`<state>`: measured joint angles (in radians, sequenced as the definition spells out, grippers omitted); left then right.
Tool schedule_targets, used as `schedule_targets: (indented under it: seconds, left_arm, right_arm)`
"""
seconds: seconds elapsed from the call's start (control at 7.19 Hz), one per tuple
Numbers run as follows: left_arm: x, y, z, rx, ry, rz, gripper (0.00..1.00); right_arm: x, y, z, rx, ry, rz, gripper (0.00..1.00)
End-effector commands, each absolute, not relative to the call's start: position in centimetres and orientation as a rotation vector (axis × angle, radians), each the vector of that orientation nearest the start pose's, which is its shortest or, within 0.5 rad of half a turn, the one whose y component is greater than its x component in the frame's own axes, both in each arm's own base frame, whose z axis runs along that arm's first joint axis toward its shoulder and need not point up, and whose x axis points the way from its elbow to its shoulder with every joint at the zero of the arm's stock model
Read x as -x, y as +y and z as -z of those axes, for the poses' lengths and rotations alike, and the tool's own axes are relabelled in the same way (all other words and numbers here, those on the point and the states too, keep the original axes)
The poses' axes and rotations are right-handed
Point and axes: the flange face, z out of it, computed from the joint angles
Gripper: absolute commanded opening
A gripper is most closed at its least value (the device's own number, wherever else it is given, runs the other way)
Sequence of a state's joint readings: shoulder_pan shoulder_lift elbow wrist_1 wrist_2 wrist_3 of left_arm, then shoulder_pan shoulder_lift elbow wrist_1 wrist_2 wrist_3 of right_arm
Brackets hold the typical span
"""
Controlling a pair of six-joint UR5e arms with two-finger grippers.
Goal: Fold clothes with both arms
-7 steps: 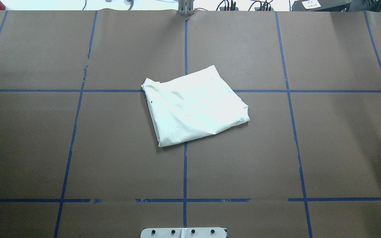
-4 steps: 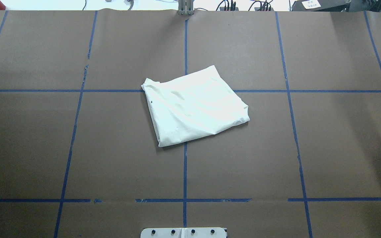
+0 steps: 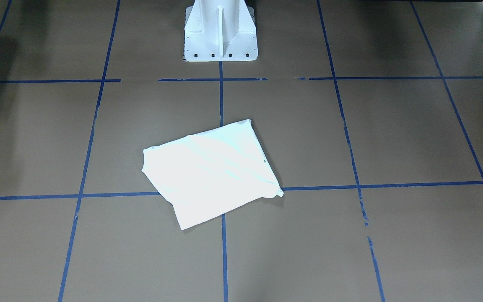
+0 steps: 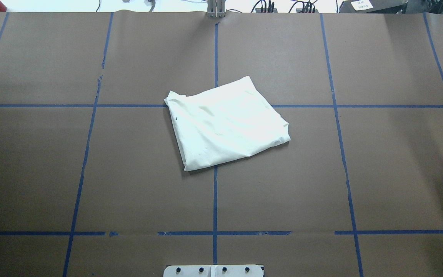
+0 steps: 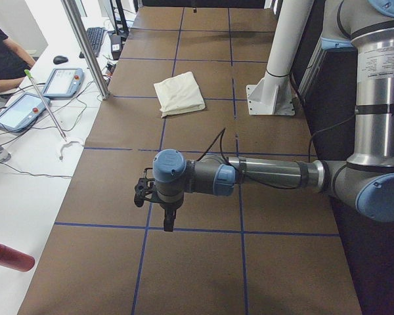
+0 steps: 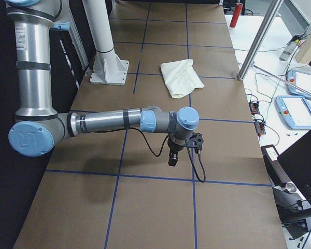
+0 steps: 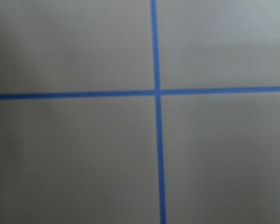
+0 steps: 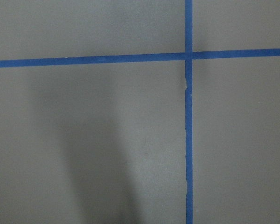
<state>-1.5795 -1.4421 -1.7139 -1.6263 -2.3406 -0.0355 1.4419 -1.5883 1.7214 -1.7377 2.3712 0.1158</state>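
Observation:
The clothes [image 4: 227,123] lie folded into a tilted cream-white square at the middle of the brown table, print hidden; they also show as clothes [image 3: 210,172], clothes [image 5: 178,94] and clothes [image 6: 181,77]. Nothing touches them. My left gripper [image 5: 167,220] hangs over the table far from the clothes, at the end of the near arm in the exterior left view. My right gripper [image 6: 173,155] hangs likewise in the exterior right view. I cannot tell whether either is open or shut. Both wrist views hold only table and blue tape lines.
The white pedestal base [image 3: 220,29] stands at the robot's edge of the table. Blue tape [image 4: 215,200] marks a grid. Beside the table a desk carries tablets [image 5: 62,82], a red bottle [image 5: 10,256] and a metal post [image 5: 85,46]; a person's arm [image 5: 0,62] shows there.

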Motion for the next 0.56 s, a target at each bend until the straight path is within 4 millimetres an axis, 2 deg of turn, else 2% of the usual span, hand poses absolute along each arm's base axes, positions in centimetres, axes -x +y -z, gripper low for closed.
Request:
schedule_targets:
  seconds: [0.0,0.28,0.42]
  left_arm:
    - [5.6,-42.6,-64.9,-0.047,0.758,-0.045,1.00]
    - [5.6,-42.3,-63.3,-0.079,0.748,-0.087,1.00]
    - [4.8,-43.4,-63.6,-0.075,0.678,-0.114,1.00]
  right_arm:
    - [0.1,-48.1,-60.8,0.133,-0.806,-0.003,1.00]
    - [0.1,-48.1,-60.7,0.134,-0.810,-0.003,1.00]
    - [0.1,-48.1,-60.9,0.136,-0.810,-0.004,1.00]
